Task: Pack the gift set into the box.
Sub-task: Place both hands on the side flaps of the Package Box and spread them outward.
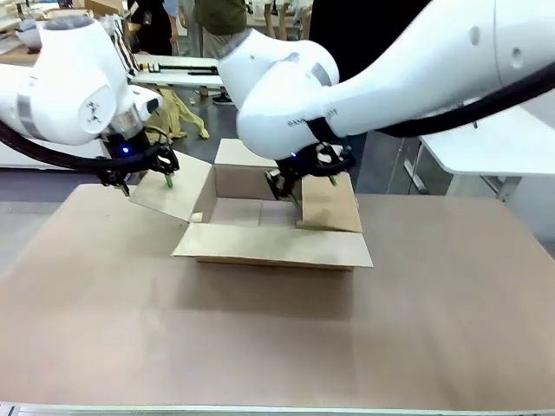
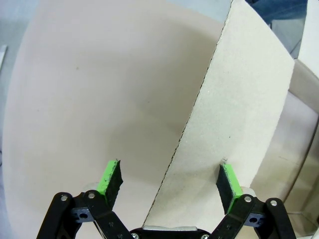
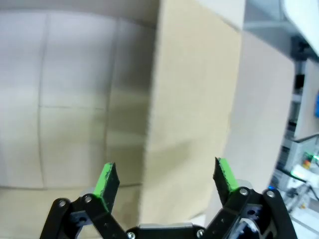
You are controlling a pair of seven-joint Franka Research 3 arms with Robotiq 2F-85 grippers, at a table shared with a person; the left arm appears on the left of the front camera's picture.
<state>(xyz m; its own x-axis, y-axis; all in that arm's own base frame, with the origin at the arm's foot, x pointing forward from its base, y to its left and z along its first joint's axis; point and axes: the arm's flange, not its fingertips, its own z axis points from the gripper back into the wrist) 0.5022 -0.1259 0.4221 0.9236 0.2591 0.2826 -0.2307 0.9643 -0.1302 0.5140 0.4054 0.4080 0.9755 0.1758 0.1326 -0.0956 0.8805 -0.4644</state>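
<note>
The box (image 1: 227, 211), a plain brown carton, stands open in the middle of the table with three flaps spread outward and the right one leaning in over the opening. My left gripper (image 1: 146, 180) is open at the left flap (image 2: 239, 114), whose edge runs up between the green pads (image 2: 110, 180) in the left wrist view. My right gripper (image 1: 310, 184) is open over the right flap (image 3: 194, 99), which stands between its fingers (image 3: 105, 180) in the right wrist view. In that view the carton's inside (image 3: 75, 99) looks bare. The gift set is out of view.
The brown table top (image 1: 260, 338) stretches wide in front of the carton. A white table (image 1: 494, 143) stands at the back right. A person (image 1: 217, 17) stands beyond the far edge, and a yellow cloth hangs at the back left.
</note>
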